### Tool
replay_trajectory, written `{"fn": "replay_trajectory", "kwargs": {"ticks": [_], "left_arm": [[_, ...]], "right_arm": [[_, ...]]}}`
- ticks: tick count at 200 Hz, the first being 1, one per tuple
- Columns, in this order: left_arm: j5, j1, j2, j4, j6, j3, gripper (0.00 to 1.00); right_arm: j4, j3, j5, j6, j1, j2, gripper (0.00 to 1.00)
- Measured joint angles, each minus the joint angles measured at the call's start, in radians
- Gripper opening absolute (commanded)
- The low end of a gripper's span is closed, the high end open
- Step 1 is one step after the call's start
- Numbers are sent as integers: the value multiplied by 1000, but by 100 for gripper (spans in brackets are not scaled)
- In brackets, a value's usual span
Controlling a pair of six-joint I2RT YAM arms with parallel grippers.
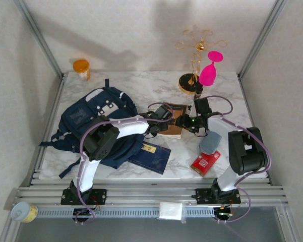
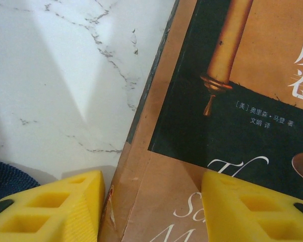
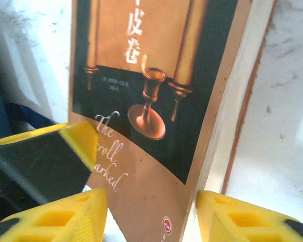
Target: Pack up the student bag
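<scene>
Nearest, a navy booklet lies flat by the bag's near corner. Beyond it the book sits mid-table with its long axis roughly 12 to 6 and a gripper on each side.

The left gripper, at the book's 9 o'clock, is unclenched. Its jaws stand parted astride the spine edge, one finger over the table and one over the cover.

The right gripper, at 3 o'clock, has a finger on either side of the book's end. I cannot tell whether it pinches.

The bag lies at 9 o'clock from the book, beneath the left arm's elbow. The carry should therefore run toward 9 o'clock, and the left arm is the nearer one.
</scene>
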Motion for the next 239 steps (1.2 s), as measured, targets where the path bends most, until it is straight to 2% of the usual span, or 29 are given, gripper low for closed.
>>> {"fn": "replay_trajectory", "kwargs": {"ticks": [77, 105, 126, 148, 174, 239], "left_arm": [[-15, -3, 4, 2, 0, 0, 53], [-15, -3, 4, 2, 0, 0, 53], [-15, -3, 4, 2, 0, 0, 53], [-15, -3, 4, 2, 0, 0, 53], [-15, -6, 4, 2, -4, 0, 53], [-31, -13, 3, 15, -8, -8, 54]], "right_arm": [[-18, 37, 2, -13, 1, 10, 42], [-45, 43, 80, -17, 5, 35, 52], [-58, 43, 149, -16, 5, 37, 56], [-55, 44, 163, -16, 5, 66, 59], [-35, 50, 132, -14, 12, 133, 52], [-44, 90, 142, -17, 42, 140, 36]]}}
